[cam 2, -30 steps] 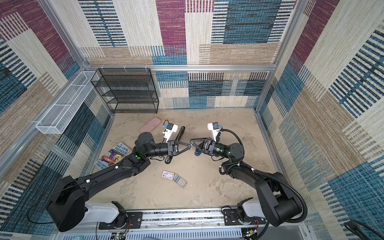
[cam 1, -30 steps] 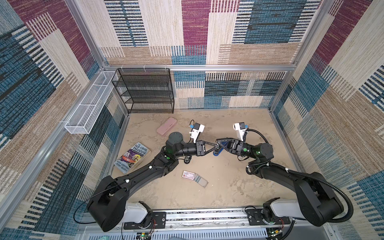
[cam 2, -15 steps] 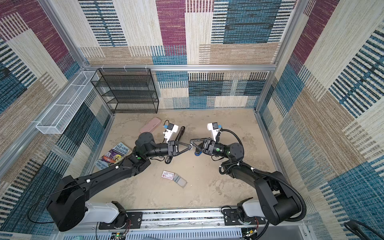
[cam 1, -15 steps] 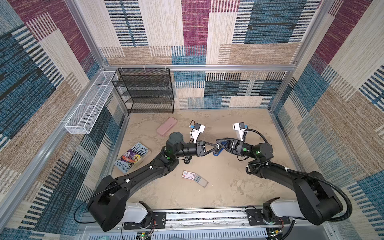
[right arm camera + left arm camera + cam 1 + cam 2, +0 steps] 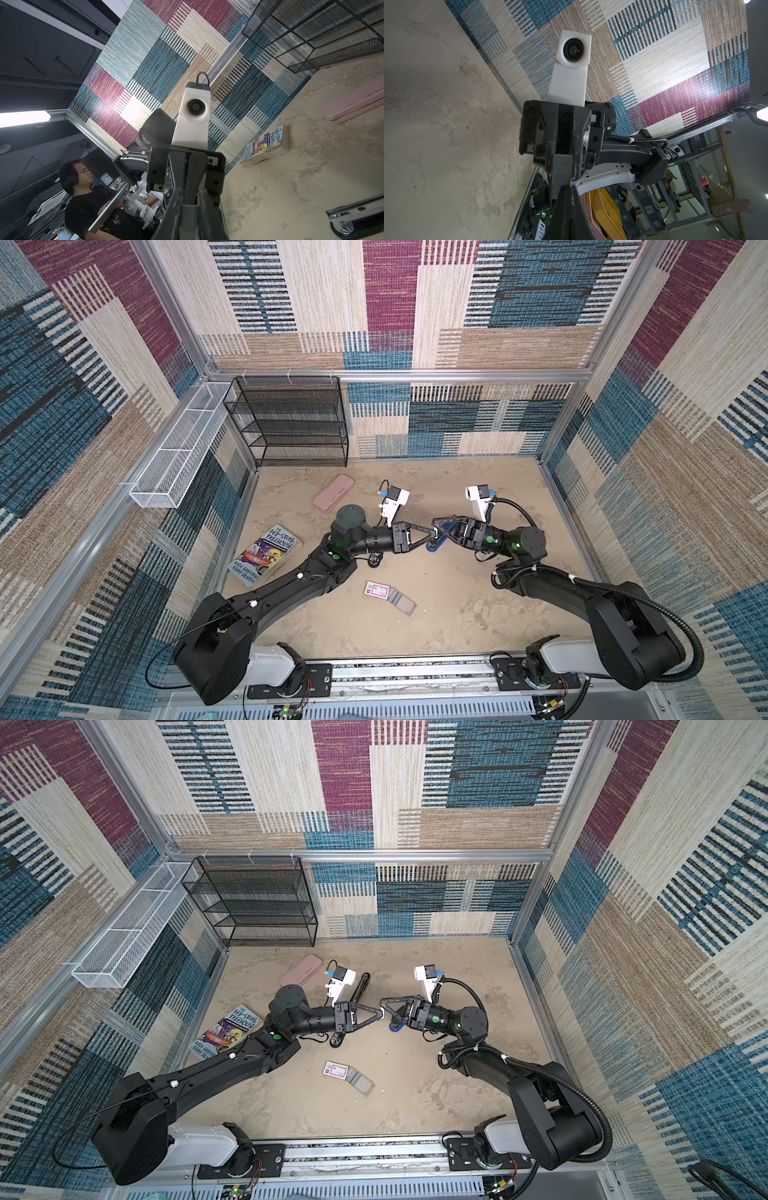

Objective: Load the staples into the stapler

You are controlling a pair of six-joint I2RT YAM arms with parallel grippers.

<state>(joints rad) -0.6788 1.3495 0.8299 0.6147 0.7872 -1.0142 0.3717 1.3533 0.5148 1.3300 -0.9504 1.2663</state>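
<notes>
Grey ribbed metal, which I read as one staple strip [image 5: 561,166], bridges the two tips in the left wrist view. My right end effector [image 5: 435,529] has its fingers clamped on either side of that strip. My left end effector [image 5: 433,535] meets it nose to nose, fingers almost together at the strip's near end. I cannot tell whether they grip it or only touch it. Both hang in the air over the middle of the tabletop [image 5: 457,614].

I judge the job to be roughly midway. One strip is out of the box and caught between the arms in what looks like a handover, but nothing is loaded yet. The stapler [image 5: 360,986] lies on the tabletop just beside the left wrist camera [image 5: 343,979], apart from both tips. The right wrist view shows a metal channel along it, though I cannot tell whether the magazine stands open. The strip has yet to settle in one grip, be carried to that channel, be seated, and have the stapler closed over it. The staples box [image 5: 377,590], white with a red mark, lies flat nearer the front rail [image 5: 415,672]. More grey strips [image 5: 402,601] fan out against its end.

Both wrists sit about level, so the end effectors point straight at each other. My left arm stretches in a long diagonal from its base at front left. My right arm folds sharply at the elbow, back toward its base at front right.
</notes>
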